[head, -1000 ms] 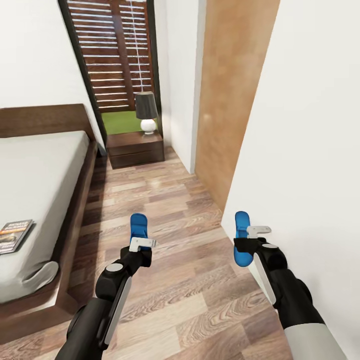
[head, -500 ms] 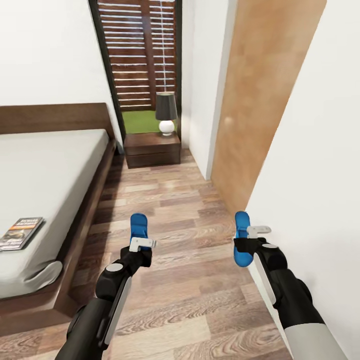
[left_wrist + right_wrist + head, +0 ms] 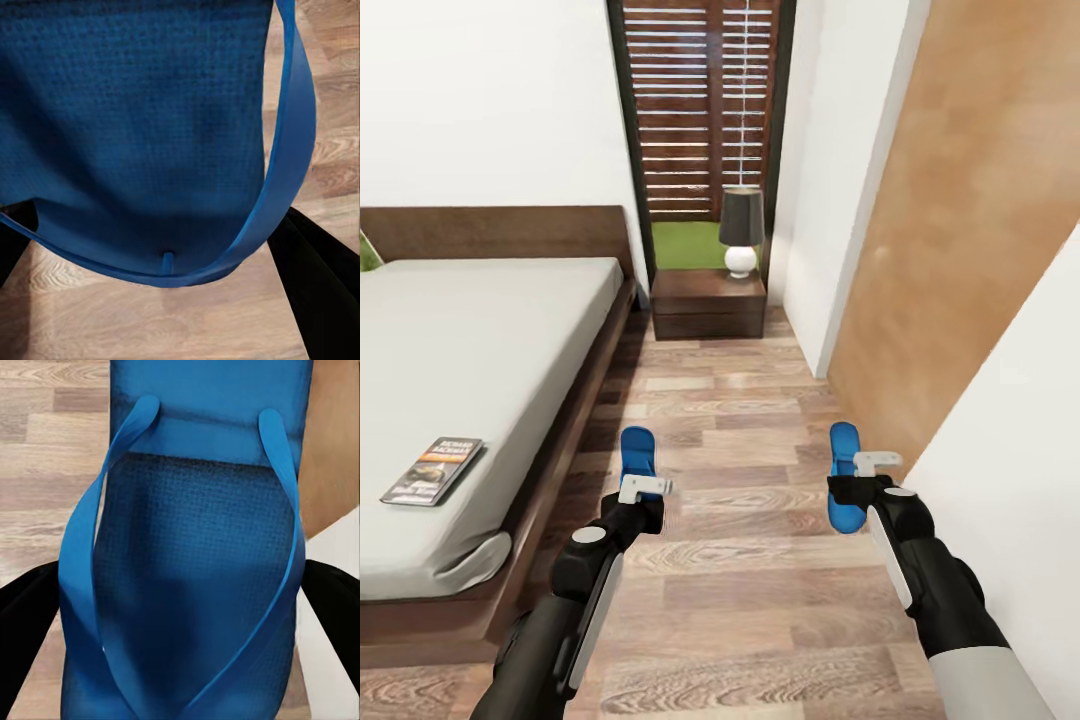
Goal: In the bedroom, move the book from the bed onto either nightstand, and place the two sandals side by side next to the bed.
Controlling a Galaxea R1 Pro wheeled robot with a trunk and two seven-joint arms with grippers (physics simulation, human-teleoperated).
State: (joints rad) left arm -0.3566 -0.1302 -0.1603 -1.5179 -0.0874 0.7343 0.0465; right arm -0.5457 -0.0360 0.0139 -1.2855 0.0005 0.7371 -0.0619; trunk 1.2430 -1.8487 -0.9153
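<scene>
Blue sandals are riding above the wood-plank floor, one in each pincer: the left gripper is clamping the left sandal, the right gripper is clamping the right sandal, fingers pressed against each sole. At the left, the book is lying on the bed near its near edge. Far ahead, the nightstand is carrying a lamp beside the window
</scene>
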